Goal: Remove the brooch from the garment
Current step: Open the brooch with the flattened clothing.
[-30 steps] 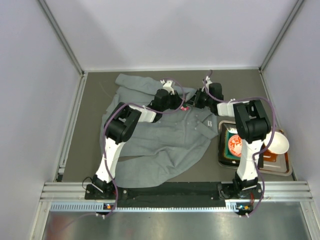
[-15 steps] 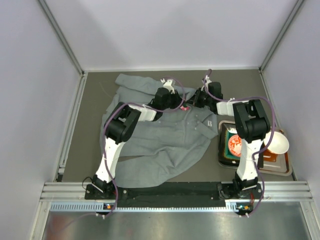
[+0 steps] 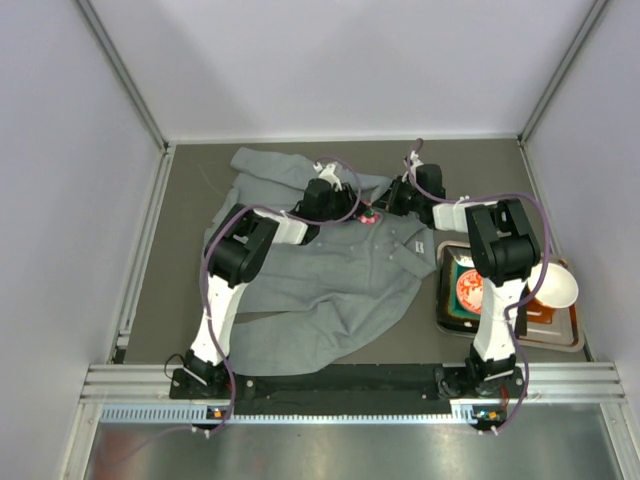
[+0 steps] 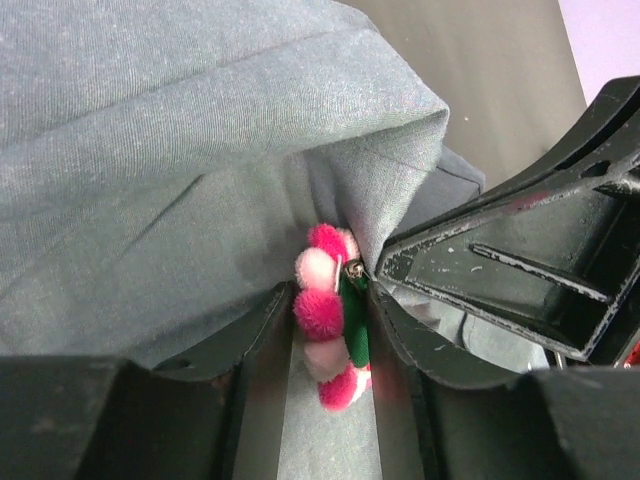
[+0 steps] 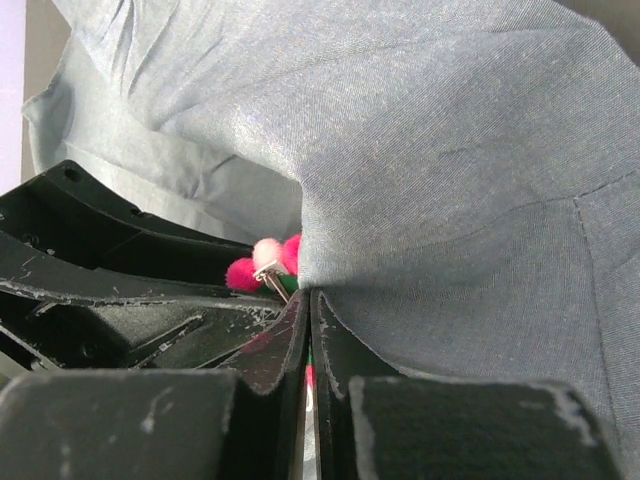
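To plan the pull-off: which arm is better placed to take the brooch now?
Left. The left gripper straddles the brooch; the right gripper is shut, pinching the garment beside it.

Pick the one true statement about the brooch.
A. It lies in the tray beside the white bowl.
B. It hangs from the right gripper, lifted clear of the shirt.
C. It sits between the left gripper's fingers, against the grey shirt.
C: the left wrist view shows the brooch between the fingers of the left gripper, up against the garment, while the right gripper is shut on a fold of that fabric beside it.
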You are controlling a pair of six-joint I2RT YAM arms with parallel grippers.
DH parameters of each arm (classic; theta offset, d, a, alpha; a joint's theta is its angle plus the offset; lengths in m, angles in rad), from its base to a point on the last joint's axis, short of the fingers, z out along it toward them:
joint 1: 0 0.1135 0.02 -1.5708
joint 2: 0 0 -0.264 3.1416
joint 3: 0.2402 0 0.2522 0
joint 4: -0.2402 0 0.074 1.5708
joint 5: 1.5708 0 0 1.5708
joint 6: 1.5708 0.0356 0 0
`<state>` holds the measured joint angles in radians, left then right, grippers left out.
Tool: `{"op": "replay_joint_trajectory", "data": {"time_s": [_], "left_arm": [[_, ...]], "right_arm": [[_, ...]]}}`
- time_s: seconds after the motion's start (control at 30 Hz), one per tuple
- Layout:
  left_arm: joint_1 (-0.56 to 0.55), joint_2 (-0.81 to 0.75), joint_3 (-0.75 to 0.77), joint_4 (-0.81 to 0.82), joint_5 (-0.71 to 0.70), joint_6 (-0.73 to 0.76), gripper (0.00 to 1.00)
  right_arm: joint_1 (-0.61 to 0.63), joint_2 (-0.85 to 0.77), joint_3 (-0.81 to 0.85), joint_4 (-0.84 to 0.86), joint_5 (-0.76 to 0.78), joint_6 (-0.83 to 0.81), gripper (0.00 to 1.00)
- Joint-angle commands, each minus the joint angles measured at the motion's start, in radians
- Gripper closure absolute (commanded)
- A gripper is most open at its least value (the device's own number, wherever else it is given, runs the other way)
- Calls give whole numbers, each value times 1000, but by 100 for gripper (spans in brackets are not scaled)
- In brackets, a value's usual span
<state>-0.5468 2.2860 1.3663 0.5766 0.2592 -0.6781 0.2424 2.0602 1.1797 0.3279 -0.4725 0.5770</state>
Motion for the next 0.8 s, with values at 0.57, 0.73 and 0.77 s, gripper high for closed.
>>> {"op": "replay_joint_trajectory", "data": {"time_s": [0.57,0.73,0.77], "left_arm": [[54,-2,-104,242,167,-307,57],[58,6,-85,206,153,-304,60],[58,7,-82,206,150,-307,60]], "right_arm": [[12,-6,12,28,-5,-2,100],[12,-5,14,31,-9,1,100],[12,-5,14,33,-9,1,100]]}}
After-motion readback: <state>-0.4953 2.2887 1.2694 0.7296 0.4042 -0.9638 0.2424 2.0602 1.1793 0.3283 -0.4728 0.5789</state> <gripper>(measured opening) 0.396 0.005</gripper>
